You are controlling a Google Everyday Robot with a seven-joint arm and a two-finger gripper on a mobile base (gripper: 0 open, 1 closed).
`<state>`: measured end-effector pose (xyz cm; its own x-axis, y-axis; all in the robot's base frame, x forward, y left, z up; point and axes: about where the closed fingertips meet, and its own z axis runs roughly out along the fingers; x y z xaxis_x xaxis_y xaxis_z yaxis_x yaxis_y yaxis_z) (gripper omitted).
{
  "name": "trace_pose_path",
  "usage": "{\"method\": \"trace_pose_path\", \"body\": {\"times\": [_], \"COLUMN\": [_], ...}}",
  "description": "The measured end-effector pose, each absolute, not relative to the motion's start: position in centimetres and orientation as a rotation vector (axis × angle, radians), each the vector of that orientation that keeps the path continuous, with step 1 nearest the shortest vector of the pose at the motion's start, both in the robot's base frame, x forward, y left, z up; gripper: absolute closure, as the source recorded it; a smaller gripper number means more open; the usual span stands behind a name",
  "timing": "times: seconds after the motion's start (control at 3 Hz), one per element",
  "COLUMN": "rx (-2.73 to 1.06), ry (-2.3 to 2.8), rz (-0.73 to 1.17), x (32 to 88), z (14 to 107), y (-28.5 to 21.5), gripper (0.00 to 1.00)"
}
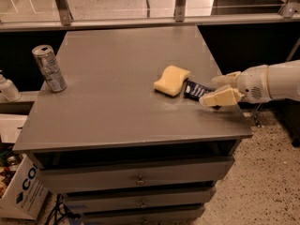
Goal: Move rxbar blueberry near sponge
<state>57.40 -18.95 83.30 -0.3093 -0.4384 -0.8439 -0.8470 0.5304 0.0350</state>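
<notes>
At the desk's (117, 121) right edge: gripper (216, 89) reaches in from the right, fingers (221, 98) open wide around the right end of the rxbar blueberry (193, 89). The bar lies flat, its left end just beside the sponge (171, 80), possibly touching. Placement step appears nearly done. Next move, by my judgement: back away without dragging the bar or nudging the sponge.
</notes>
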Motion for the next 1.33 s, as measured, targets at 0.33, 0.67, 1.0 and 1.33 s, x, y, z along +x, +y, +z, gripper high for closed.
{"method": "trace_pose_path", "body": {"times": [0.33, 0.67, 1.0, 1.33], "rx": [-1.046, -1.031, -1.011, -0.99], "ry": [1.929, 1.914, 1.885, 1.832], "rz": [0.633, 0.618, 0.594, 0.597], "x": [57.5, 58.0, 58.8, 58.8], "z": [84.0, 85.5, 87.5, 89.3], "y": [-18.7, -20.4, -24.0, -28.0], "gripper": [0.0, 0.0, 0.0, 0.0]}}
